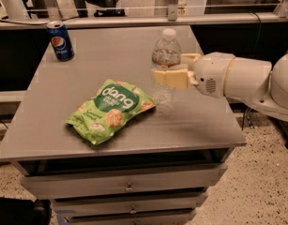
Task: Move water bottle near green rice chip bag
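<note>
The water bottle is clear with a white cap and a dark label band. It stands upright at the right of the grey table, its base just right of the green rice chip bag. The bag lies flat near the table's front, with white "dang" lettering. My gripper comes in from the right on a white arm and is shut on the water bottle at its middle. Whether the bottle's base touches the table is unclear.
A blue Pepsi can stands at the table's back left corner. Drawers sit below the tabletop. A rail and counter run behind the table. The floor at the right is speckled.
</note>
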